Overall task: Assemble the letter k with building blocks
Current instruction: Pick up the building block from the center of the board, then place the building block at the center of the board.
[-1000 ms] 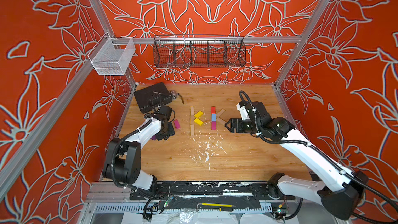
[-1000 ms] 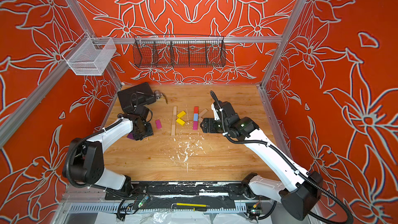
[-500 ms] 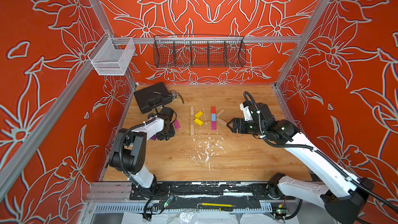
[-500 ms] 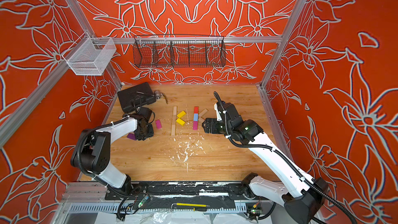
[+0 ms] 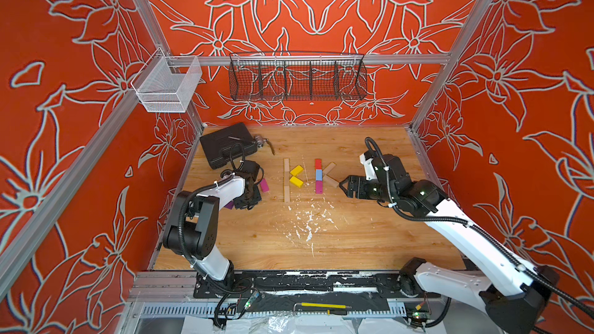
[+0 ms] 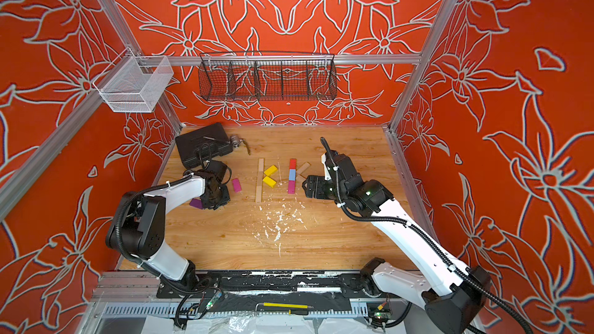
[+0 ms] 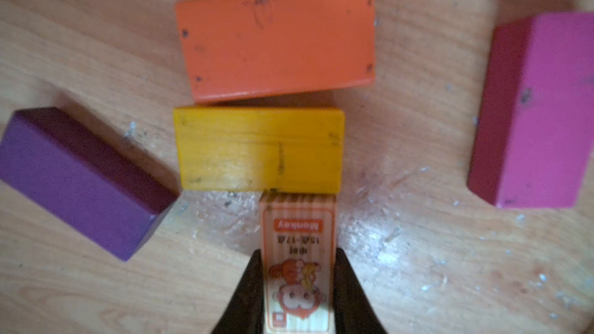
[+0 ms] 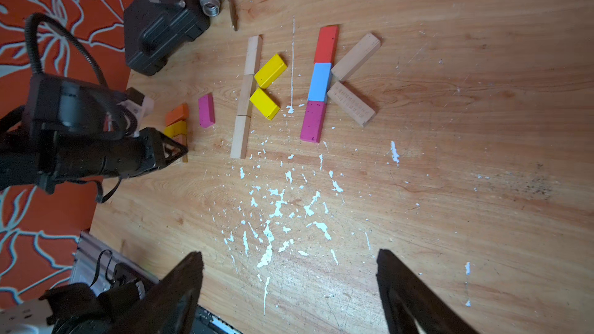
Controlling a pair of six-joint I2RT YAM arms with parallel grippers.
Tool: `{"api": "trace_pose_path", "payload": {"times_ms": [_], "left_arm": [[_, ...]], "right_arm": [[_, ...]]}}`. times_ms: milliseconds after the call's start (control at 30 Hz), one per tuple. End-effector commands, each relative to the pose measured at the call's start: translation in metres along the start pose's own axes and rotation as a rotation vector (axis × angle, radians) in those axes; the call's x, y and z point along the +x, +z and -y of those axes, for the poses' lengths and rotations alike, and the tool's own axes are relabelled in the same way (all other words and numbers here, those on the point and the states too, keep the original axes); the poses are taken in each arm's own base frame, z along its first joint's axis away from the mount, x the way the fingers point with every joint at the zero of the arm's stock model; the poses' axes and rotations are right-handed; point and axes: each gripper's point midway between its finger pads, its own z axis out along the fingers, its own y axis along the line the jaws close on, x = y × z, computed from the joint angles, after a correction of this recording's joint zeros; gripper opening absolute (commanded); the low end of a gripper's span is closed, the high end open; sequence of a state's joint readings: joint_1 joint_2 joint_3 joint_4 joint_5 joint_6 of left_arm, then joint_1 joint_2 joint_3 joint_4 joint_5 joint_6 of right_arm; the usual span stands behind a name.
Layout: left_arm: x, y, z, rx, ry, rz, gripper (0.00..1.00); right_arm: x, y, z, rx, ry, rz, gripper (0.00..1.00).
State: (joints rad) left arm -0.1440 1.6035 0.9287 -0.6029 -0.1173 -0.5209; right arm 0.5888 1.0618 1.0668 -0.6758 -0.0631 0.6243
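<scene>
The left end effector is pinching the printed block touching the yellow block, probably extending a stem; the right end effector is hovering wide open.

left arm: upper link standing steeply over its base, white forearm reaching forward along the left edge of the bench, wrist bent downward. left pincer: pointing down at the bench, both dark fingers pressed against the long sides of a printed pale block (the tips hide beneath the wrist in both top views). right arm: stretched long from its base at the near right, forearm angled toward mid-bench. right pincer: held high over the bench, pointing leftward, jaws spread wide.
</scene>
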Motion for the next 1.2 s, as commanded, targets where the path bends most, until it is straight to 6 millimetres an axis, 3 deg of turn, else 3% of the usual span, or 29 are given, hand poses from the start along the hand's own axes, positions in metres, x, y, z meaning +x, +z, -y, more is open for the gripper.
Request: {"api": "trace_pose_path", "payload": {"times_ms": [0,167,233,400,500,667,800,933,1167], "left_arm": [[-0.013,-0.044,0.024,0.121,-0.025,0.06,0.17],[-0.017,-0.101,0.087,0.254,0.085,0.157,0.17],[-0.013,-0.123,0.123,0.315,0.151,0.184,0.17],[0.009,-0.166,0.22,0.46,0.331,0.233,0.16],[0.032,-0.178,0.276,0.503,0.465,0.244,0.16],[0.075,-0.167,0.343,0.501,0.655,0.217,0.16],[0.109,-0.147,0.381,0.467,0.782,0.175,0.16],[0.132,-0.119,0.407,0.455,0.827,0.156,0.16],[0.14,-0.067,0.428,0.407,0.831,0.128,0.16]], "right_arm": [[-0.016,-0.003,0.018,0.073,0.047,0.096,0.88],[-0.031,0.006,0.051,0.121,0.127,0.084,0.89],[-0.036,0.012,0.066,0.147,0.135,0.076,0.89],[-0.037,0.024,0.121,0.292,0.187,0.052,0.9],[-0.035,0.019,0.151,0.353,0.279,0.077,0.9],[-0.014,-0.01,0.196,0.511,0.444,0.142,0.9],[0.001,-0.041,0.213,0.6,0.481,0.253,0.9],[0.011,-0.063,0.215,0.618,0.49,0.326,0.89],[0.023,-0.08,0.212,0.621,0.488,0.339,0.88]]}}
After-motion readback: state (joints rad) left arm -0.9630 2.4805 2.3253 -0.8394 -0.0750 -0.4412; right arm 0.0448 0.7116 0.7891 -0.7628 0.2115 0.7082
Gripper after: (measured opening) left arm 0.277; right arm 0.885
